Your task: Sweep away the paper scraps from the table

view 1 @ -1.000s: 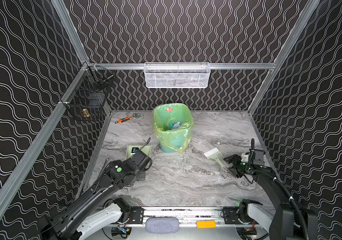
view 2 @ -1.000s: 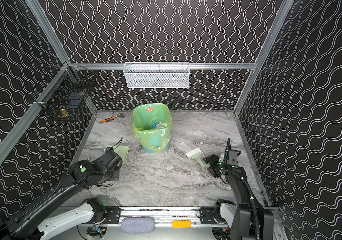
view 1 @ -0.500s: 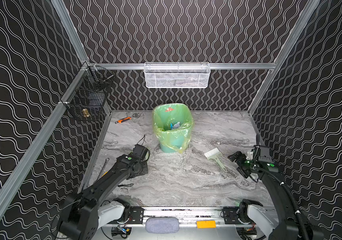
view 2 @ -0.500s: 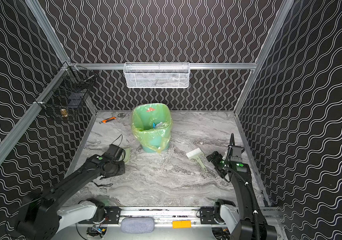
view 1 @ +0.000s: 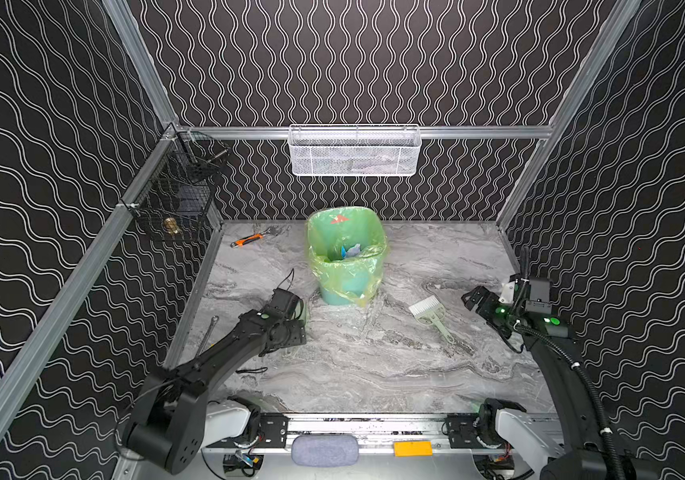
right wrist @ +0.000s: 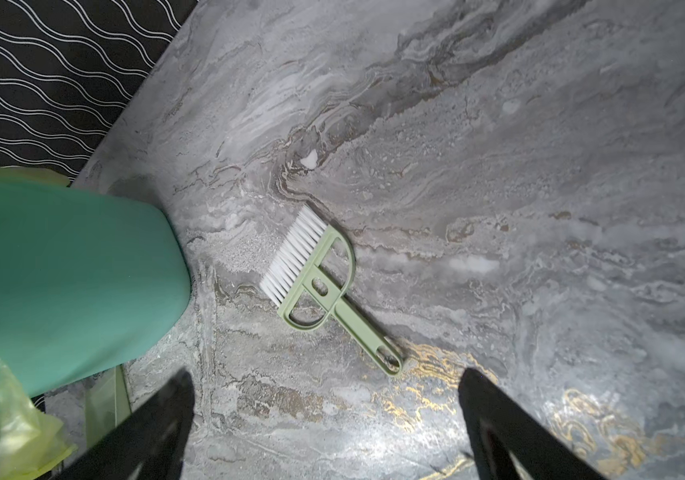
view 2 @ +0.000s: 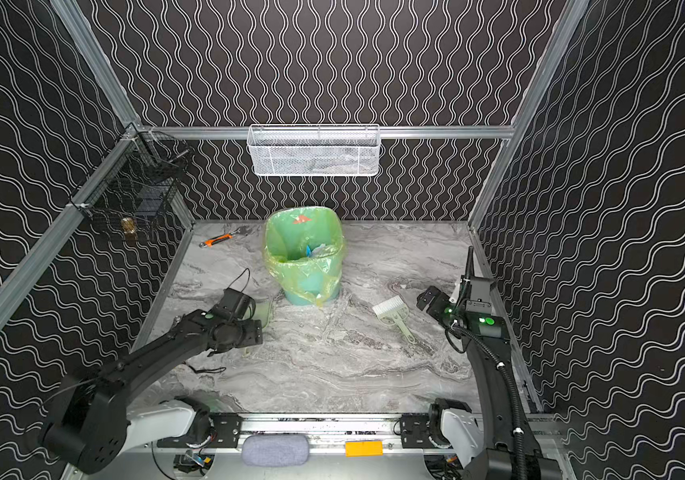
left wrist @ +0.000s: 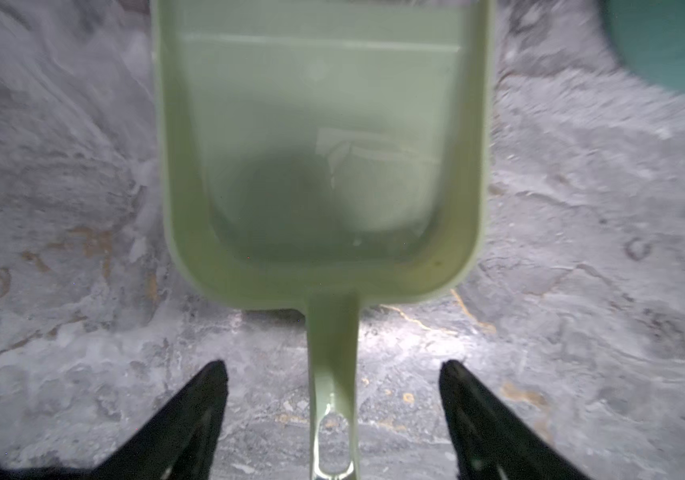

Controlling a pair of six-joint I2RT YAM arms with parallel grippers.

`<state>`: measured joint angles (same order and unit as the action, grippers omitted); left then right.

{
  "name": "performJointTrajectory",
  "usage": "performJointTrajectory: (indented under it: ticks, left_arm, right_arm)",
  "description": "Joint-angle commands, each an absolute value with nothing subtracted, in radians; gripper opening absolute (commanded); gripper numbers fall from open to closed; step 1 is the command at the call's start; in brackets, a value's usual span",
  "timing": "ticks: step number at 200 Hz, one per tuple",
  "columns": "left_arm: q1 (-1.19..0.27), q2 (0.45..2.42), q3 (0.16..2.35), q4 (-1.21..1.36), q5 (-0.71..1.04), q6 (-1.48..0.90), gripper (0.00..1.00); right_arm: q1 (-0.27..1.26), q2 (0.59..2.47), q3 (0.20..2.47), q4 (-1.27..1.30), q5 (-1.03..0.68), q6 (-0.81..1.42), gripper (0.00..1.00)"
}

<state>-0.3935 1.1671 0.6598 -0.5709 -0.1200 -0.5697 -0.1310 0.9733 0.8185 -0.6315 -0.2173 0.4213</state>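
Looks nearly done: paper scraps (view 1: 349,250) seemingly all in the bin (view 1: 345,286), none spotted on the surface (view 1: 374,374). Holds nothing, left fingers (left wrist: 203,399) wide astride the dustpan (left wrist: 320,145) handle, right fingers (right wrist: 494,399) wide, apart from the brush (right wrist: 311,270). Lift straight up, nudging neither tool.

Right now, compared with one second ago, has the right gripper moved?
Yes. The right gripper was at the handle end of the brush; it has pulled back from it toward the right wall, fingers open.
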Motion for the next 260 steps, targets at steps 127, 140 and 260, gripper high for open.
performJointTrajectory:
  ticks: [127,140,260]
  left_arm:
    - [-0.281,1.119,0.535,0.192,-0.236,0.090,0.98]
    - [-0.235,1.182,0.515,0.286,-0.211,0.102,0.98]
    - [-0.083,1.655,0.325,1.102,-0.077,0.084,0.98]
  right_arm:
    - [0.002,1.188,0.441,0.437,0.090,0.043,1.00]
    - [0.003,1.228,0.420,0.517,0.093,0.010,1.00]
    - [-0.017,1.526,0.237,1.217,0.094,-0.024,1.00]
